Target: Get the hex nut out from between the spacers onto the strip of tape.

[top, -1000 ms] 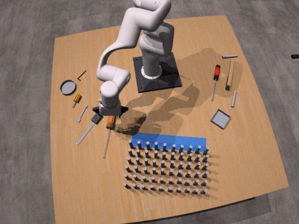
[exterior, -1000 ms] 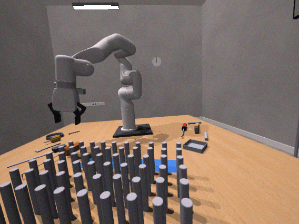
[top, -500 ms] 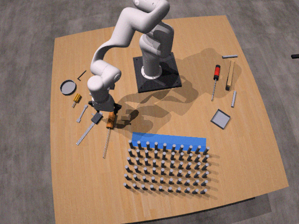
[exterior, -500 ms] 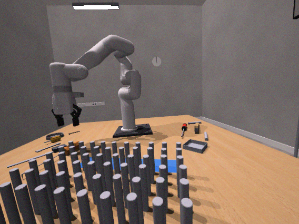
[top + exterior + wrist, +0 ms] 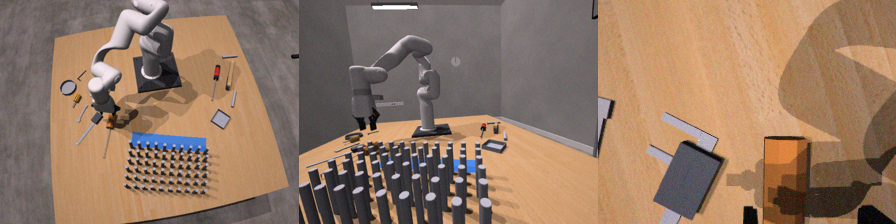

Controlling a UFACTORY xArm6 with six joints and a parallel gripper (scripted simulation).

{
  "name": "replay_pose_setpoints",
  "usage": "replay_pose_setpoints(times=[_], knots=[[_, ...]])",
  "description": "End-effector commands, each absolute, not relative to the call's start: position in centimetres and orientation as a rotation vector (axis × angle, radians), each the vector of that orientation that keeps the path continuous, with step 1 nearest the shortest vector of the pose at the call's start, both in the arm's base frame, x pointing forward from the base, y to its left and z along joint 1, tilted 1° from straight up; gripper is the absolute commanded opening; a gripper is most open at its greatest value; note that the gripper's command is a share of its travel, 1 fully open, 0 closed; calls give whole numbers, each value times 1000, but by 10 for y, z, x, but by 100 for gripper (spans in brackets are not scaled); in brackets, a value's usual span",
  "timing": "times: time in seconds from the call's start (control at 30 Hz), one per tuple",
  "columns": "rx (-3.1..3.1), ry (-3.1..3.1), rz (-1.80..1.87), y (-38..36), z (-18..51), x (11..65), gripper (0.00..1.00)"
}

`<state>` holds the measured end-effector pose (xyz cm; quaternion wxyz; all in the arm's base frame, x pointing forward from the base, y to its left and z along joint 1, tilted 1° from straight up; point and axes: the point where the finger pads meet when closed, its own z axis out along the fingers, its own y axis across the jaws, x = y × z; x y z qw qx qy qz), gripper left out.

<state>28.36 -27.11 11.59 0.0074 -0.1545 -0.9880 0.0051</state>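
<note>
The hook pick lies on the table left of the spacers, its orange-brown handle [image 5: 111, 121] pointing at the arm and its thin shaft [image 5: 106, 143] running toward the front. My gripper [image 5: 105, 108] hovers above the handle, open and empty, well clear of the table in the exterior view [image 5: 367, 127]. In the wrist view the handle [image 5: 785, 175] lies between my two fingertips. The blue tape strip [image 5: 168, 140] lies along the far side of the grid of grey spacers [image 5: 167, 168]. The hex nut is hidden among the spacers [image 5: 404, 179].
A grey square-headed tool [image 5: 96, 118] lies just left of the handle, also in the wrist view [image 5: 688, 180]. Further left are a small orange screwdriver [image 5: 76, 98] and a round dish [image 5: 68, 87]. At right are a red screwdriver [image 5: 216, 76], a wooden block [image 5: 230, 74] and a grey tray [image 5: 220, 119].
</note>
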Motion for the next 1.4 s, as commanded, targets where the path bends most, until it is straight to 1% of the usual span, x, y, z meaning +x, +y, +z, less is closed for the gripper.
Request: replay_pose_setpoints(times=[0.0,0.43,1.37], knots=[[-484,-3092,19,-272,104,285,65],[-484,-3092,20,-272,71,285,65],[-484,-3092,20,-273,58,285,65]])
